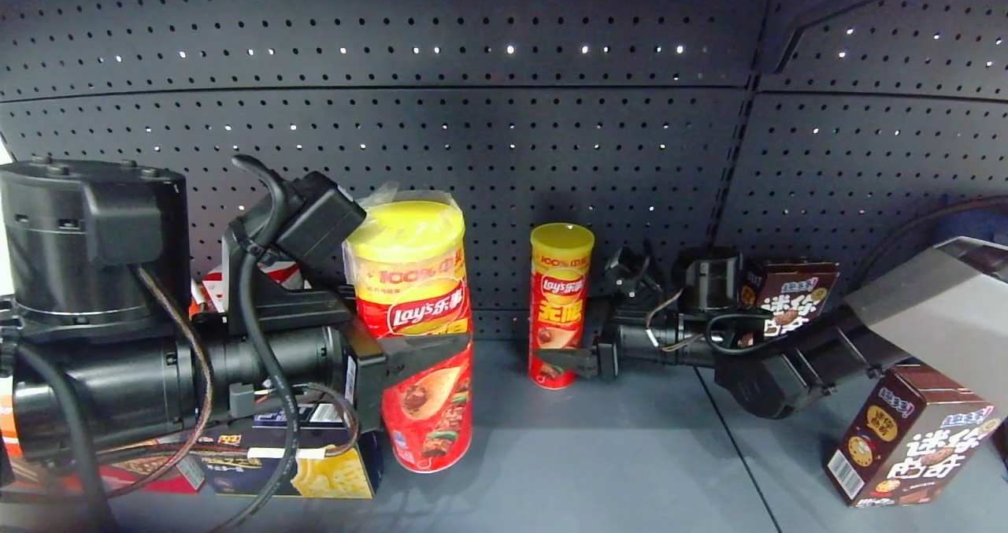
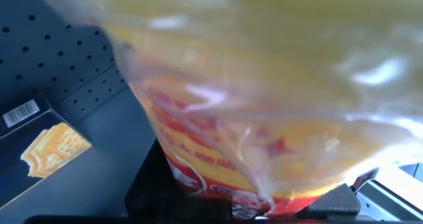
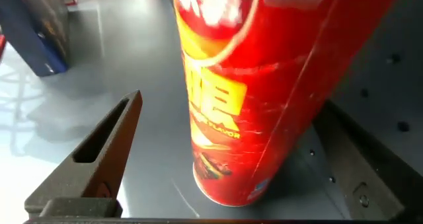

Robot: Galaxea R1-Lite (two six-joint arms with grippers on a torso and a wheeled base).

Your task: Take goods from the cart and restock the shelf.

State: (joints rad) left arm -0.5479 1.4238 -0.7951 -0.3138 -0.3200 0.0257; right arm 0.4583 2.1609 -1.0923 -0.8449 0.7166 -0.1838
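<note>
Big can point(image 1: 409, 281): yellow lid, red lower body, loose clear wrap over the top, upright. From the head camera it sits at 9 o'clock of the small can point(image 1: 560, 297). Left gripper point(image 1: 417, 346) is clenched on its middle, one finger across the front.

Small can: yellow lid, red-and-yellow body, upright on the shelf point(image 1: 614, 454) near the pegboard point(image 1: 551, 123). Right gripper point(image 1: 561, 357) brackets its base, slack, one finger clear of the can.

Brown box point(image 1: 795, 297) at 3 o'clock; second brown box point(image 1: 906, 438) at 4 o'clock; blue box point(image 1: 315, 470) at 8 o'clock.
</note>
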